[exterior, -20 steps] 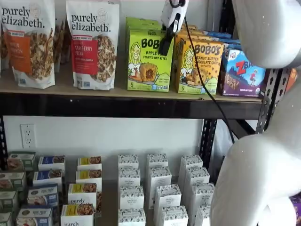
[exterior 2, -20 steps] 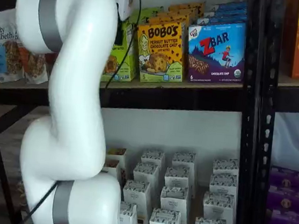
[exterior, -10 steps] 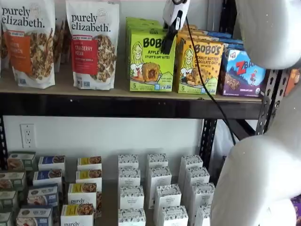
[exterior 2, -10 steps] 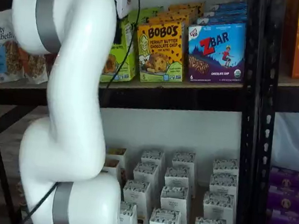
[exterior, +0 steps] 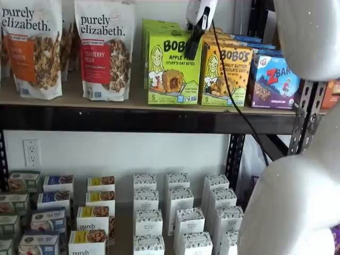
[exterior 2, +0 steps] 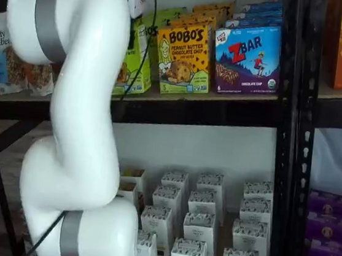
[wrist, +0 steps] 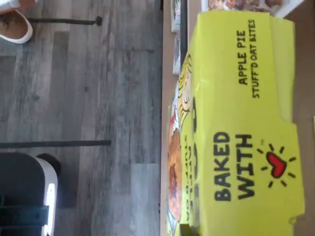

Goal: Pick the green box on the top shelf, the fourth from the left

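The green box (exterior: 170, 69) is a lime-green Bobo's Apple Pie box standing on the top shelf (exterior: 133, 121) between a granola bag and an orange-yellow Bobo's box. My gripper (exterior: 192, 47) comes down from above at the box's upper right corner, with one black finger across its front face, shut on it. The box sits slightly forward of the green boxes behind it. In the wrist view the box's top, marked "Baked with" (wrist: 241, 123), fills the right part of the frame close up. In a shelf view my arm hides most of the box (exterior 2: 134, 68) and the fingers.
An orange-yellow Bobo's box (exterior: 226, 74) stands tight against the green box's right, then a ZBar box (exterior: 276, 82). Granola bags (exterior: 103, 50) stand to its left. Small white boxes (exterior: 178, 212) fill the lower shelf. My white arm (exterior 2: 79, 124) stands before the shelves, by a black upright (exterior 2: 287, 141).
The green box has shifted slightly right and forward with the gripper on it. My gripper has risen a little and my arm has drifted along with it.
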You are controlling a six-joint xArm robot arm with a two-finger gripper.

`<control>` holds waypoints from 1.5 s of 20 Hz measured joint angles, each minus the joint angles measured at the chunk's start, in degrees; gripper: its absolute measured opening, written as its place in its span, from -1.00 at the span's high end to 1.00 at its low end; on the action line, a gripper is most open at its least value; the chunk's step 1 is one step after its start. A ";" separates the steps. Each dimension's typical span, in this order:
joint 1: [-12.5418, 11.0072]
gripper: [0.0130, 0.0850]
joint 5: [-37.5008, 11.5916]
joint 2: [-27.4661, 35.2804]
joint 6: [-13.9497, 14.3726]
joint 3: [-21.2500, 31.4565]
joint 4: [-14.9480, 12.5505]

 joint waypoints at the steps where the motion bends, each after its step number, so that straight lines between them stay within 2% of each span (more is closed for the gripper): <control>1: 0.09 0.56 0.42 -0.40 0.14 0.12 -0.02; 8: -0.22 0.56 3.61 -2.66 0.20 1.18 0.19; 13: -1.04 0.56 4.77 -5.58 -0.40 3.77 0.67; 20: -3.26 0.56 6.22 -9.92 -1.78 7.22 3.05; 30: -6.72 0.56 7.65 -14.15 -4.60 10.50 4.04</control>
